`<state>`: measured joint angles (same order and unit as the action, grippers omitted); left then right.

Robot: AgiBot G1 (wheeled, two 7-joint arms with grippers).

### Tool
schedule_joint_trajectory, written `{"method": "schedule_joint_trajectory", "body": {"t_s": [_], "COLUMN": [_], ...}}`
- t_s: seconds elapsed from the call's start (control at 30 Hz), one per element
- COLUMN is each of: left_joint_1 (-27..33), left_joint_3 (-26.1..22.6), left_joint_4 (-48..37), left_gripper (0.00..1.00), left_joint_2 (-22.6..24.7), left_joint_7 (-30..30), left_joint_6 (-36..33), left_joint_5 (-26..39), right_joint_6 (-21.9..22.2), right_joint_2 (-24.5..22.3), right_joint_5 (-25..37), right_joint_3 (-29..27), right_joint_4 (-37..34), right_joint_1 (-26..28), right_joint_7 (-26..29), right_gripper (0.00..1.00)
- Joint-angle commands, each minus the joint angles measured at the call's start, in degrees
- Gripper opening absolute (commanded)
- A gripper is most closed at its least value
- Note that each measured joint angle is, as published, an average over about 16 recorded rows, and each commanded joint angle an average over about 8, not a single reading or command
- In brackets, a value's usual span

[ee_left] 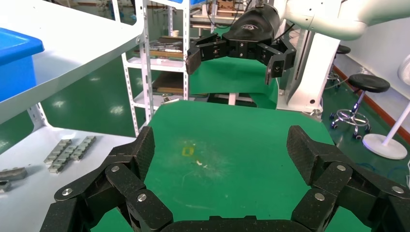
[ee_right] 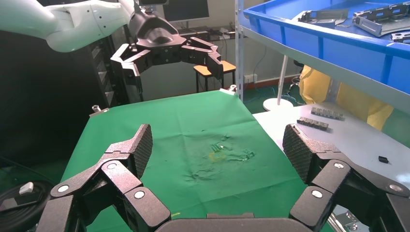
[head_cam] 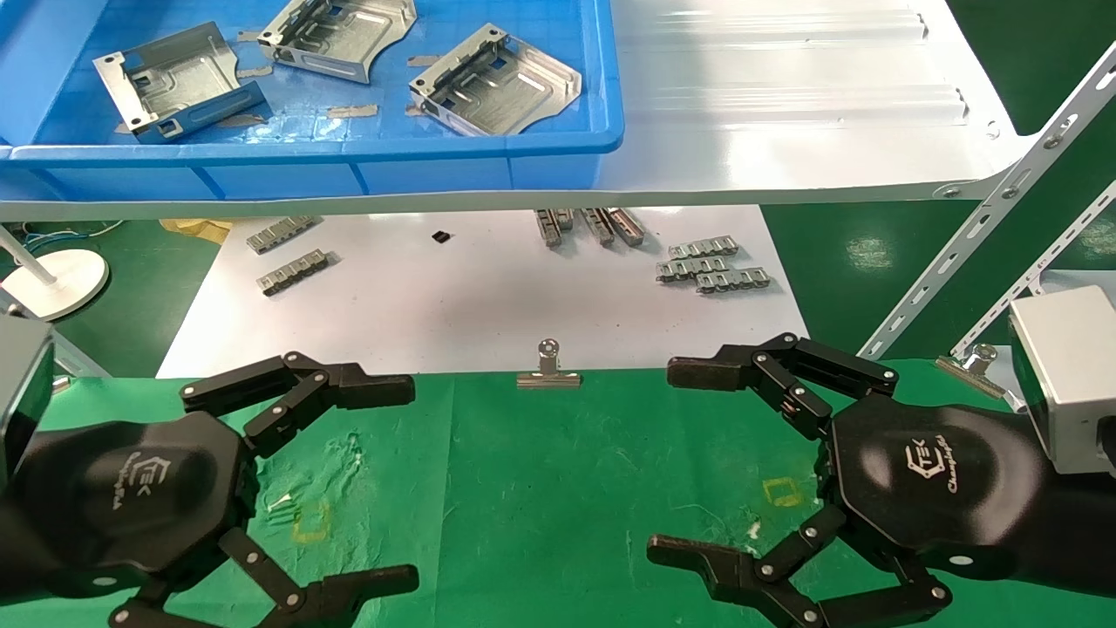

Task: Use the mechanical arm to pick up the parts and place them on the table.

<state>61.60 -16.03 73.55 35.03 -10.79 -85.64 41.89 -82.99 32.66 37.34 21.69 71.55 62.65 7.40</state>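
Three shiny silver parts (head_cam: 170,80) (head_cam: 338,33) (head_cam: 493,80) lie in the blue bin (head_cam: 453,148) on the white shelf at the top of the head view. My left gripper (head_cam: 410,484) hovers open over the left of the green table (head_cam: 523,488), nothing between its fingers. Over the table's right side my right gripper (head_cam: 663,462) is open and empty too. The left wrist view looks between its own fingers (ee_left: 138,154) at the cloth and the right gripper (ee_left: 232,60) beyond. The right wrist view shows the left gripper (ee_right: 171,63) across the table (ee_right: 193,145).
A white board (head_cam: 488,296) behind the cloth carries small grey link strips (head_cam: 713,269) (head_cam: 292,271). A silver binder clip (head_cam: 548,372) sits on the cloth's far edge, another (head_cam: 976,365) at the right. A perforated shelf strut (head_cam: 985,218) slants down on the right.
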Motion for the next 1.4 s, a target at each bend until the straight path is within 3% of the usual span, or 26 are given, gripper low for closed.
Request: {"method": "schedule_joint_trajectory", "body": {"t_s": [0.03, 1.4], "left_joint_1": [0.0, 0.0], "left_joint_3": [0.0, 0.0], "left_joint_4": [0.0, 0.0], "left_gripper": [1.0, 1.0], "left_joint_2": [0.0, 0.0], "left_joint_7": [0.0, 0.0], "left_joint_6": [0.0, 0.0], "left_joint_5": [0.0, 0.0], "right_joint_6": [0.0, 0.0], "right_joint_2": [0.0, 0.0], "right_joint_5": [0.0, 0.0], "right_joint_3": [0.0, 0.0], "right_joint_4": [0.0, 0.0], "right_joint_1": [0.0, 0.0], "right_joint_7": [0.0, 0.0], "right_gripper": [1.0, 1.0]}}
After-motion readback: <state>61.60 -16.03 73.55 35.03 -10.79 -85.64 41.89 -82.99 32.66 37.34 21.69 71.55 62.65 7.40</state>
